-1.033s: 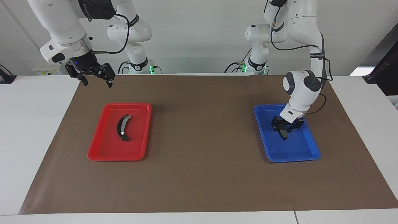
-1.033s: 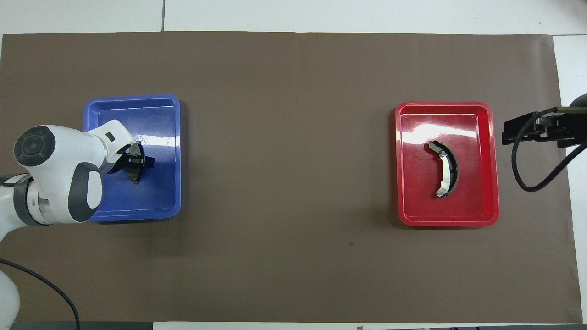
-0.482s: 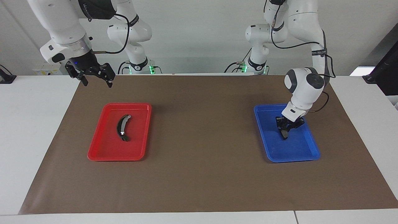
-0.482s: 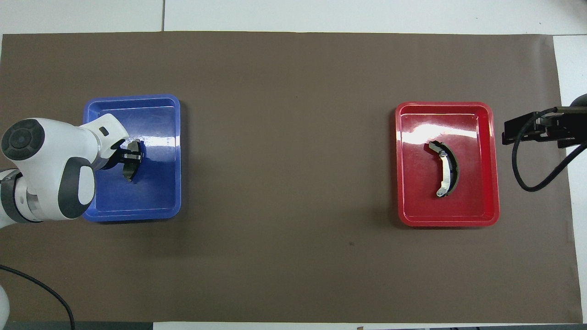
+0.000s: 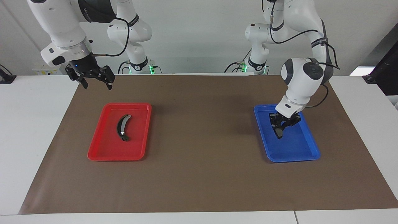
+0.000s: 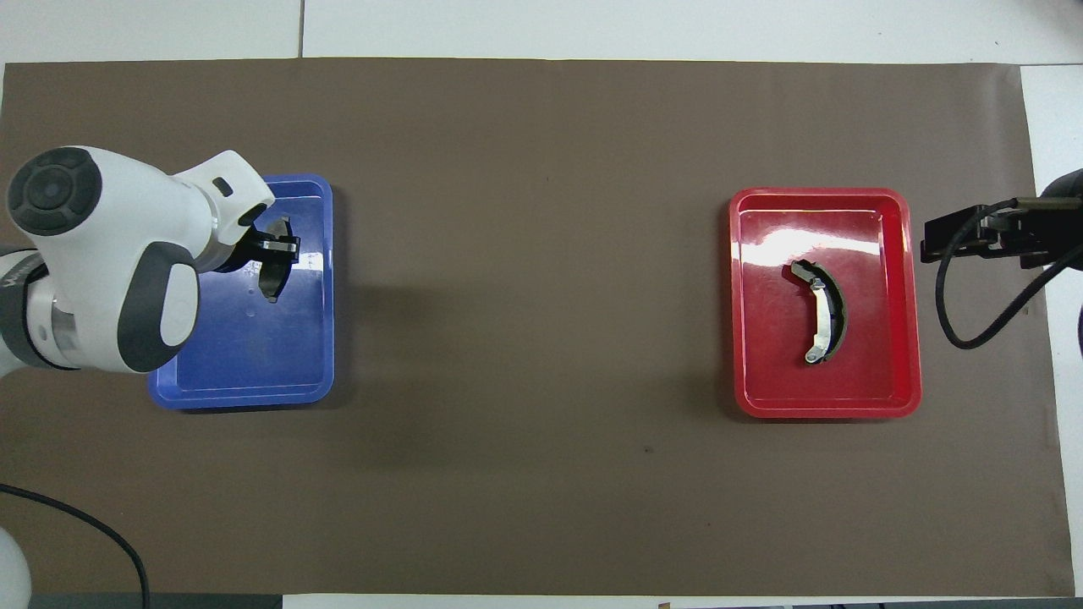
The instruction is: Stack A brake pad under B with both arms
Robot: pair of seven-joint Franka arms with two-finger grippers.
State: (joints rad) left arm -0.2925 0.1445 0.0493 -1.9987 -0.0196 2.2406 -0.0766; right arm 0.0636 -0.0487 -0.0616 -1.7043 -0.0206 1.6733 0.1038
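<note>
The short dark grey pad A (image 5: 279, 132) hangs in my left gripper (image 5: 281, 125), which is shut on it and holds it up over the blue tray (image 5: 295, 158). The pad also shows in the overhead view (image 6: 272, 277), below the left gripper (image 6: 275, 249). The longer crescent piece B (image 5: 122, 127) with its silvery strip lies in the red tray (image 5: 102, 157), and it also shows in the overhead view (image 6: 822, 323). My right gripper (image 5: 97, 86) is open and empty, up in the air over the mat's edge beside the red tray (image 6: 825, 410).
A brown mat (image 5: 202, 174) covers the table between the two trays. Two smaller white arms (image 5: 136, 34) stand at the robots' end. The blue tray (image 6: 245, 397) holds nothing else.
My left gripper has risen with pad A in it, lifting it off the blue tray's floor and shifting slightly toward the table's middle. My right gripper has barely moved.
</note>
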